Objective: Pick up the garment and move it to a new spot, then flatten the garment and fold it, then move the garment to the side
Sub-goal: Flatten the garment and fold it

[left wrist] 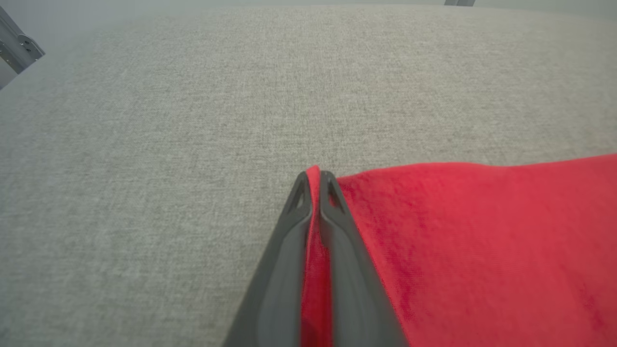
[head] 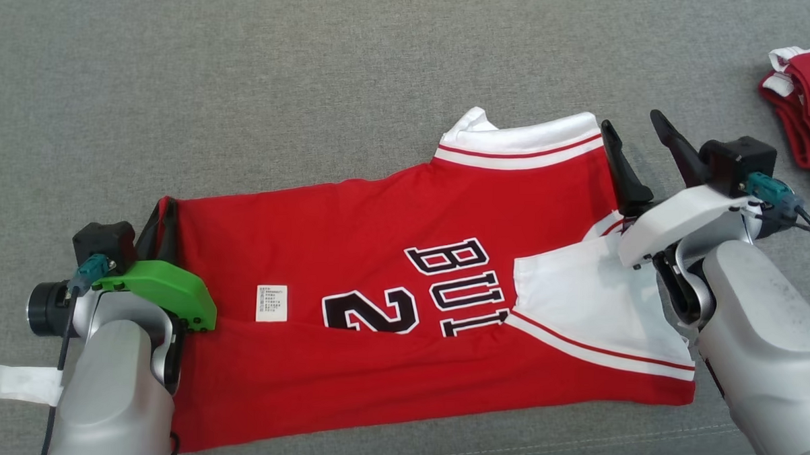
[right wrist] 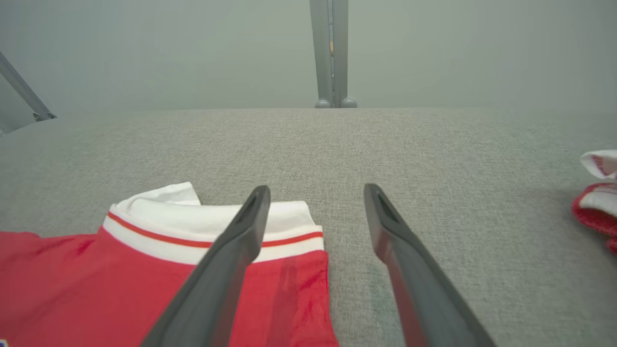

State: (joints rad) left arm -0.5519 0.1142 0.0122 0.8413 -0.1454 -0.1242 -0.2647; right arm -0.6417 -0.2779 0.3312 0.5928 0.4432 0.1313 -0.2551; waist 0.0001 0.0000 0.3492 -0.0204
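Clearly the fold is the step in hand. The red jersey lies spread sideways across the middle of the head view on the grey cloth-covered table, lettering up, with a white panel turned over it toward the lower right of the frame.

The left pincer is clamped on the jersey's left edge; in the left wrist view a sliver of red cloth stands pinched between its two dark fingers. The right pincer has its fingers wide apart at the jersey's upper right corner. In the right wrist view one finger lies over the white, red-striped band and the other over bare table, so nothing is gripped there.

The next move likely calls for the right pincer to shift onto that banded corner and close on it. Both arms could then lift together and carry the far edge over. A pile of other red garments sits well apart at the upper right.
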